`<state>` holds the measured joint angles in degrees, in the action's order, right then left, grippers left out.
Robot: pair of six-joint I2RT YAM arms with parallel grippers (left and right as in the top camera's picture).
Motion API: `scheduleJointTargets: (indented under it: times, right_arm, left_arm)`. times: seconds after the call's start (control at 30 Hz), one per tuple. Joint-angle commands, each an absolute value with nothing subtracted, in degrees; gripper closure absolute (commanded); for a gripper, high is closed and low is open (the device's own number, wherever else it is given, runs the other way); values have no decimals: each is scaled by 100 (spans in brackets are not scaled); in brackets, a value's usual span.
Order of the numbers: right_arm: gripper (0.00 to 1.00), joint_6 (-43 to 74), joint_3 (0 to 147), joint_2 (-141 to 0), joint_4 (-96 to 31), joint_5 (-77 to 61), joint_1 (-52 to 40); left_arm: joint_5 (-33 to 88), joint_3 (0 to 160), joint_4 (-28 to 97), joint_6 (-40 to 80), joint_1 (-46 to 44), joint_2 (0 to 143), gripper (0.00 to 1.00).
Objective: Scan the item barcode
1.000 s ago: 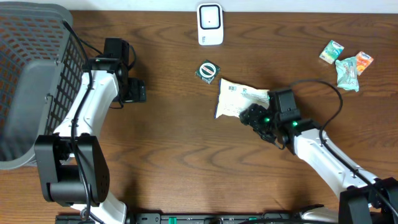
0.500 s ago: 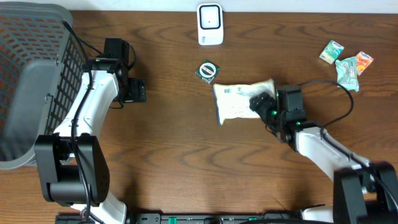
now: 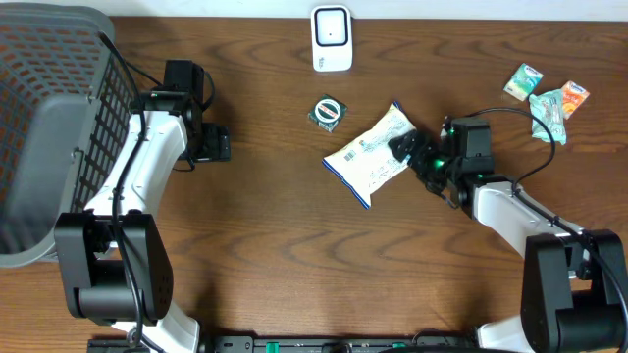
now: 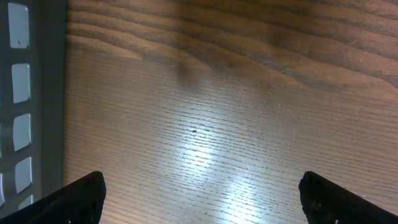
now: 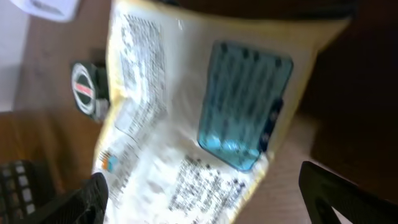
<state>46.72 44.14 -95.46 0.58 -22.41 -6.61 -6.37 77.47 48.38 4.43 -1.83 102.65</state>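
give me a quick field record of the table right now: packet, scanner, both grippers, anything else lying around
item: white snack packet, lying diagonally mid-table, printed side up
scanner: white unit at the far edge, apart from the packet
right gripper: fingers wide apart at the packet's right end, packet just ahead of them
left gripper: open over bare table, next to the basket
other items: square green item between scanner and packet; three small packets at far right
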Motion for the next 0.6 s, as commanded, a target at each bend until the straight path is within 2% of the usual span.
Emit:
scheduleJointTargets:
  times: [0.0,0.2,0.27,0.3,0.33,0.37,0.4,0.43,0.57]
  right_arm:
    - [5,4541,4462,-9826,19,-2362,-884]
    - [2,5019,4462,-10586,458,-2359,-1168]
    - [8,5061,4462,-10849,742,-2576,-1184]
    - [24,5068,4462,-10932,823,-2665,-1184]
    - [66,5072,4462,-11069,851,-2692,-1184]
    - [82,5030,4462,-11083,845,-2639,-1184]
    - [94,4971,4462,-11083,854,-2617,-1184]
    - [99,4827,4471,-11063,928,-2650,-1164]
    - [99,4707,4539,-10995,978,-2969,-1072]
  left_arm:
    - [-672,7730,4858,410,-178,10269,2]
    - [-672,7730,4858,410,-178,10269,2]
    - [-672,7730,4858,410,-178,10269,2]
    - [-672,7730,4858,410,-178,10269,2]
    - [-672,7730,4858,410,-178,10269,2]
    - [-670,7730,4858,410,-178,10269,2]
    - [-670,7730,4858,410,-178,10269,2]
    - [-670,7730,4858,410,-178,10269,2]
    - [-672,7730,4858,410,-178,10269,2]
